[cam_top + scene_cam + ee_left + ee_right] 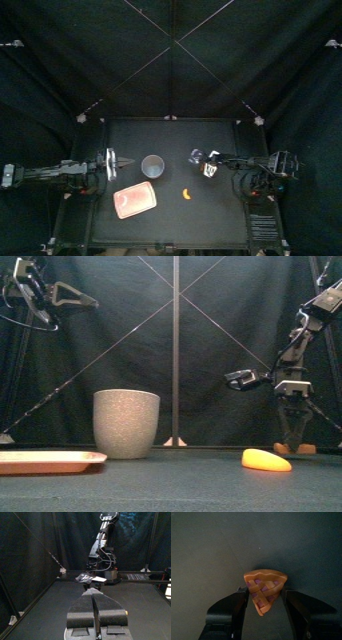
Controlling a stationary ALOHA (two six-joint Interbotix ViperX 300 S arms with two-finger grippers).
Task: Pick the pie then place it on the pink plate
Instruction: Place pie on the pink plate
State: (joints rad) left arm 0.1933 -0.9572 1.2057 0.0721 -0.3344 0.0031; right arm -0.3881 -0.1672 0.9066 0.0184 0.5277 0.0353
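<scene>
Now the right end effector (297,444) is closed on the pie (186,193), at three o'clock from the plate (136,201); left end effector (93,594) pressed together.

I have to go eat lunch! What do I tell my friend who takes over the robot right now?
Left gripper: shut, empty, raised at the left.
Right gripper: low, closed on the pie, gripping it.
The pie is in the right gripper, right of the grey cup. The pink plate sits front left, empty.
Done: nothing placed.
Left: carry the pie to the plate.
</scene>
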